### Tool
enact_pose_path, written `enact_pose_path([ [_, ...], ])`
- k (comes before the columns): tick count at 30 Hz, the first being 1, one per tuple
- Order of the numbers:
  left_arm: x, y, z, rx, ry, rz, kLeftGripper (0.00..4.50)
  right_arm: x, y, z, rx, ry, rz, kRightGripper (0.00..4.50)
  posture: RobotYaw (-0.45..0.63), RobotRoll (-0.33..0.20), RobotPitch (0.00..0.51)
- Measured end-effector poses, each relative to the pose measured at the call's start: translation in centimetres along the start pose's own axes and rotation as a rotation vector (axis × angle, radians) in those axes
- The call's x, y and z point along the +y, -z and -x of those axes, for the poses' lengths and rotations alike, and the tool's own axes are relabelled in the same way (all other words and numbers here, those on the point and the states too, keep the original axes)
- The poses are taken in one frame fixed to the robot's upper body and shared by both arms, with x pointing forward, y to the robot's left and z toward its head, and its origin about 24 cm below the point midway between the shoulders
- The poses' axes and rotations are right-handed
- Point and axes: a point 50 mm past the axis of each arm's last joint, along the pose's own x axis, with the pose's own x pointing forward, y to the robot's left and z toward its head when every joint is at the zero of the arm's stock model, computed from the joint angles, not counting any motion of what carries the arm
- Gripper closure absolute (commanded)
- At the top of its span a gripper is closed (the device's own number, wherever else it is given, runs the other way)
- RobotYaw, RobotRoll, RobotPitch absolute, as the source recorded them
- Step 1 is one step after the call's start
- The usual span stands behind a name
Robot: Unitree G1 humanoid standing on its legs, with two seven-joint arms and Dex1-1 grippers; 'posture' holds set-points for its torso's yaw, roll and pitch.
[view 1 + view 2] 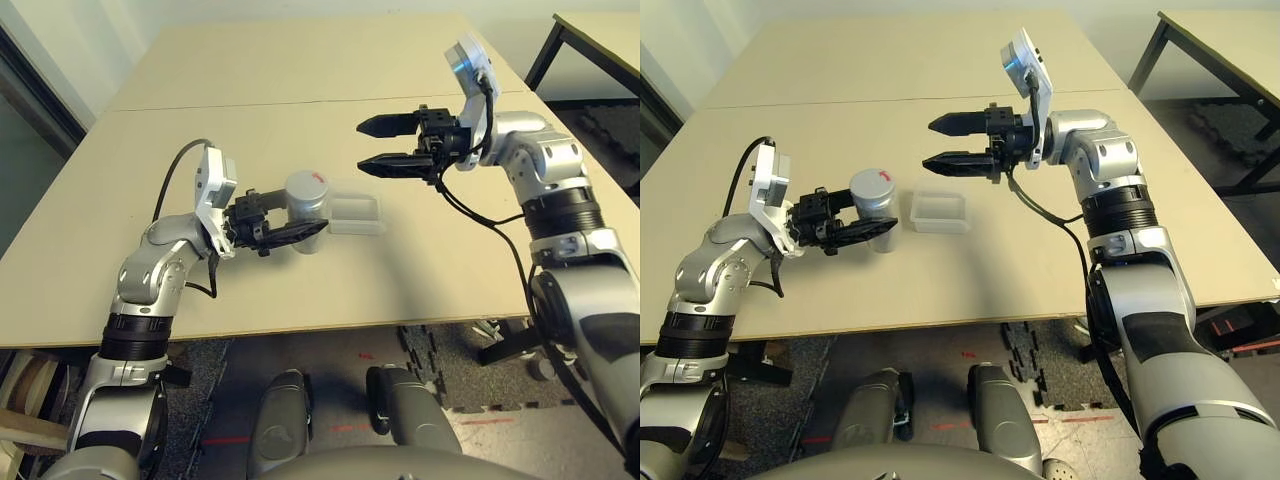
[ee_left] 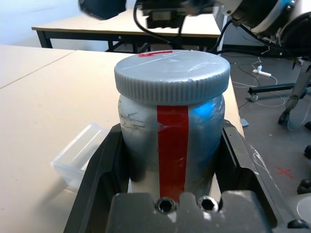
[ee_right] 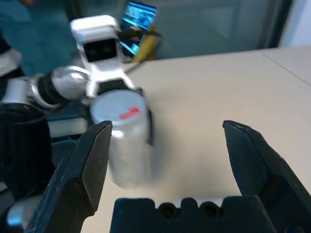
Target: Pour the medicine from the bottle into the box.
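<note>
Grey and capped, the small cylindrical pill bottle (image 1: 307, 205) with its red label stripe is held upright above the beige wooden table (image 1: 300, 90), and my left gripper (image 1: 300, 232) is clamped around its body, one black finger on each side. In my left wrist view the bottle sits deep between those fingers (image 2: 97, 170), its ribbed round cap (image 2: 172, 75) on top with a red mark across it. Just beside the bottle, on the side away from my left arm, lies the small shallow box of clear plastic (image 1: 357, 214), resting flat on the table, lower than the bottle. I cannot make out any medicine, either in the box or elsewhere.

My right gripper (image 1: 385, 143) hangs in the air above the table, beyond the box and higher than the bottle, pointing across toward my left side. Its two black fingers stand spread wide with nothing between them. From my right wrist, I look between those spread fingers (image 3: 87, 165) onto the bottle and my left gripper behind it.

A second table with black legs (image 1: 600, 40) stands off to my right.
</note>
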Motion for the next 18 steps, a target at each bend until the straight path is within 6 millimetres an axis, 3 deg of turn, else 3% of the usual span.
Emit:
enact_pose_path([
  [4, 0.3, 0.1, 0.1, -0.009, -0.011, 0.004, 1.91, 0.9, 0.1, -2.0, -0.035, -0.053, -0.006, 0.00, 0.00, 0.000, 0.088],
  [18, 0.6, -0.1, -0.5, -0.042, -0.009, -0.007, 1.91, 0.7, 1.2, -5.8, 0.000, -0.063, -0.027, 0.00, -0.01, 0.000, 0.081],
])
